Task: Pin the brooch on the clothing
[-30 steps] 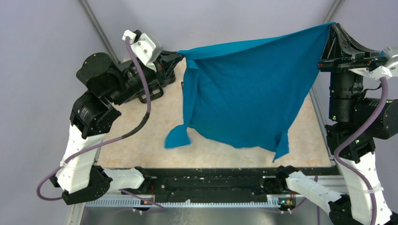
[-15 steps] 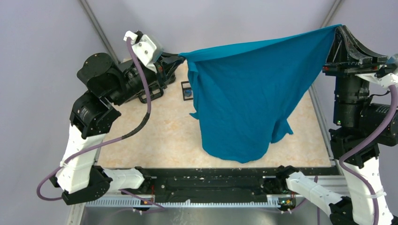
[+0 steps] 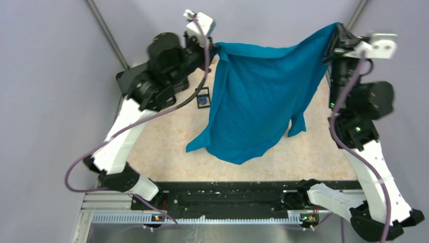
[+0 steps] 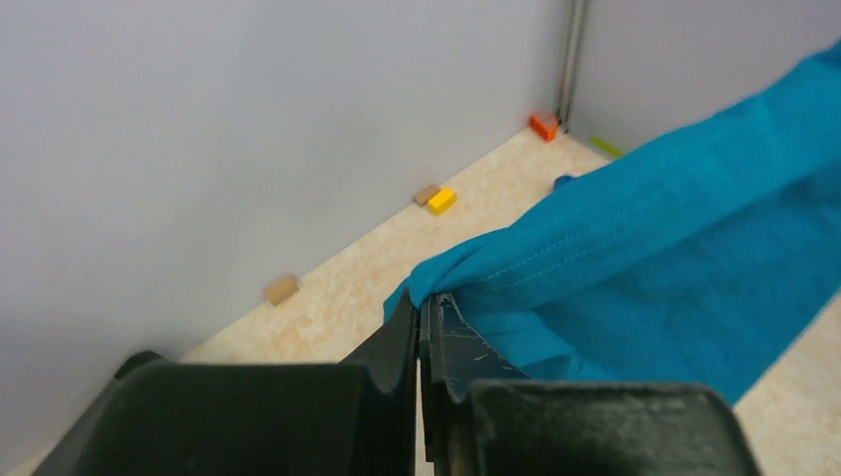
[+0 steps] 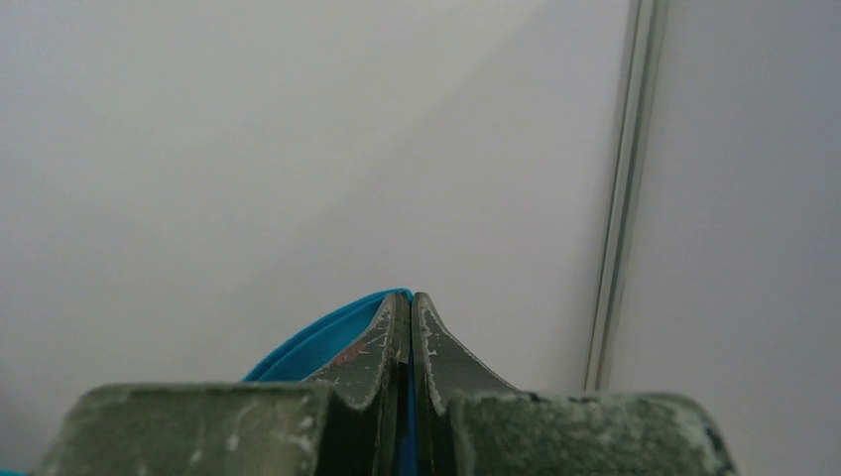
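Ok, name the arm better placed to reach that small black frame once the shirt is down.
Left, probably. The black frame sits near the left gripper, left of the shirt; the right gripper is across the hanging fabric. Both are shut on it.

There was 1 teal T-shirt (image 3: 258, 101), spread across the upper middle of the top view. 2 robot arms stood there: 1 left arm (image 3: 119, 139) on the left side and 1 right arm (image 3: 374, 157) on the right side. There were 2 grippers, the left gripper (image 4: 419, 302) and the right gripper (image 5: 411, 297), each with 2 fingers. 1 small black frame (image 3: 202, 91) sat just left of the shirt. The left wrist view showed 5 small pieces along the wall: 1 orange block (image 4: 542, 126), 1 yellow block (image 4: 442, 202), 1 green piece (image 4: 605, 147), and 2 tan blocks, the upper tan block (image 4: 426, 193) and the lower tan block (image 4: 282, 290). There was 1 table (image 3: 167, 147).
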Available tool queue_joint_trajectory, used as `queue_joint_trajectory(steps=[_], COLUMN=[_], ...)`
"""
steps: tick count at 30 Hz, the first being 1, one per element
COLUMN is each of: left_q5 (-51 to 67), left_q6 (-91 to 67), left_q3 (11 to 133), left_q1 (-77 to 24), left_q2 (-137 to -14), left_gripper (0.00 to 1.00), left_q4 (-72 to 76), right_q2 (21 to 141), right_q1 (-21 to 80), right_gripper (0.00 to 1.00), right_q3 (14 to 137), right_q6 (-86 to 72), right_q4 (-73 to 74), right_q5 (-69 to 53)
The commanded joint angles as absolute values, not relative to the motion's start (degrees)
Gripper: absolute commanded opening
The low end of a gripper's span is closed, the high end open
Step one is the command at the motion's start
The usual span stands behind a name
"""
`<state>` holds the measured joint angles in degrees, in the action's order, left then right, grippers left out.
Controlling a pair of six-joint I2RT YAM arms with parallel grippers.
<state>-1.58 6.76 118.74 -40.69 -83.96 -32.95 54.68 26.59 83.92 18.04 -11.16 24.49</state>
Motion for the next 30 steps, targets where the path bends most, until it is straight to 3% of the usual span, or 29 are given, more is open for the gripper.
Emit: queue_joint_trajectory(steps=[1,8,16,20,25,30], left_q5=[-4.32,2.32,10.12,13.14,20.07,27.67], left_q6=[0.29,-6.92,-11.31,-10.19,-9.13,-11.34], left_q3=[123.56,132.21,143.61,143.93,136.63,107.67], left_q1=[-36.56,-31.12,-26.96,-25.85,-25.75,-25.99], left_q2=[-92.48,-104.88,-114.68,-114.46,-109.55,-97.38], left_gripper=[0.0,0.0,0.0,0.0,0.0,0.0], left_q4=[-29.06,-17.36,2.55,8.81,8.0,9.39], right_q2=[61.01,74.36,93.16,96.22,84.46,63.58], right_q1=[21.64,5.19,-5.0,-9.51,-10.55,-10.5], right_gripper=[0.0,0.0,0.0,0.0,0.0,0.0], right_q3=[82.74,89.55,115.99,124.95,105.57,77.42], right_q6=[14.4,-6.47,-18.11,-20.74,-18.43,-18.95], right_q4=[-12.38,-12.59,-11.97,-10.32,-15.36,-13.02], right_q5=[26.6,17.14,6.9,0.39,-2.04,1.91])
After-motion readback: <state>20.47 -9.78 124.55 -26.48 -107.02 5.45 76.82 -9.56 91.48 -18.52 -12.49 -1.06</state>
